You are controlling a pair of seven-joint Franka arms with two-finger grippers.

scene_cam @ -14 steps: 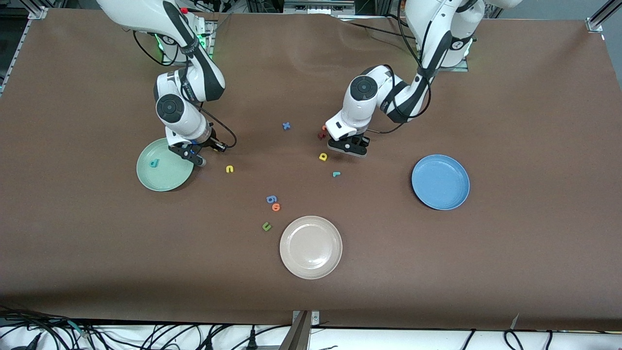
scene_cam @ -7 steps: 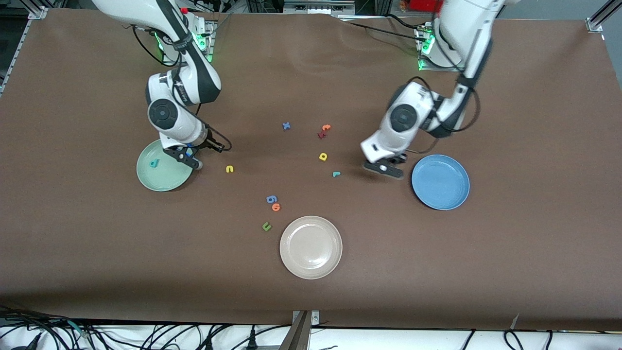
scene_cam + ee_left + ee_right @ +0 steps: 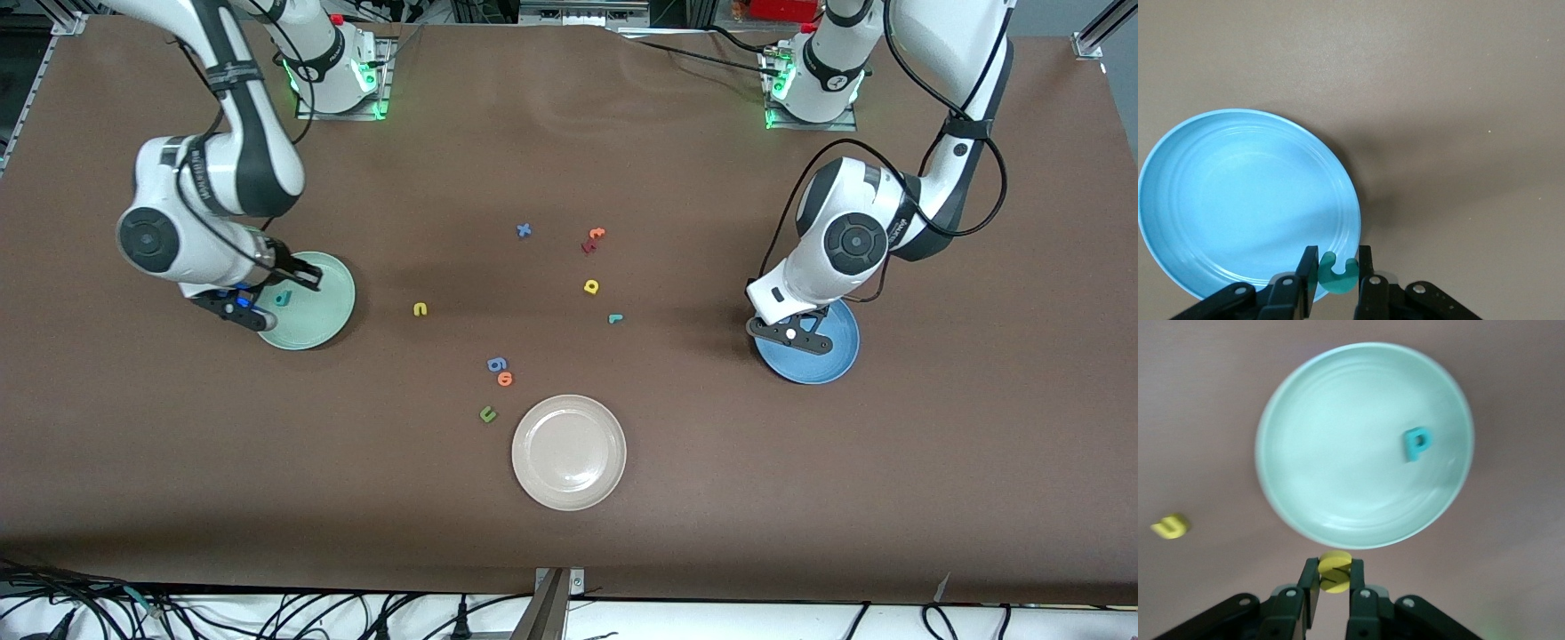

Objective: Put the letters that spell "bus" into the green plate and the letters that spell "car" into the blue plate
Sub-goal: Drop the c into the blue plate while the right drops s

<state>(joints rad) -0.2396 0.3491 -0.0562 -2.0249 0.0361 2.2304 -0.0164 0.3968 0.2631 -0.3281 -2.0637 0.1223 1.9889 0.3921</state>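
Observation:
My left gripper (image 3: 1337,254) is shut on the teal "c" (image 3: 1338,277) and hangs over the rim of the blue plate (image 3: 1238,200), at the side toward the table's middle (image 3: 791,333). My right gripper (image 3: 1335,565) is shut on the yellow "s" (image 3: 1335,573), just outside the green plate's (image 3: 1338,453) rim (image 3: 236,307). The teal-blue "p" (image 3: 283,299) lies in the green plate (image 3: 333,316). On the table lie the yellow "u" (image 3: 420,308), the yellow "a" (image 3: 591,286) and the teal "r" (image 3: 614,318).
A beige plate (image 3: 569,452) sits nearest the front camera. Loose letters lie mid-table: an olive "u" (image 3: 487,413), an orange "o" (image 3: 505,379), a blue one (image 3: 496,364), a blue "x" (image 3: 524,230), an orange "t" (image 3: 596,234) and a dark red one (image 3: 588,246).
The left gripper swung from beside the yellow "a" to the blue plate's rim. The right gripper crossed the green plate toward the right arm's end of the table. Both stayed shut.

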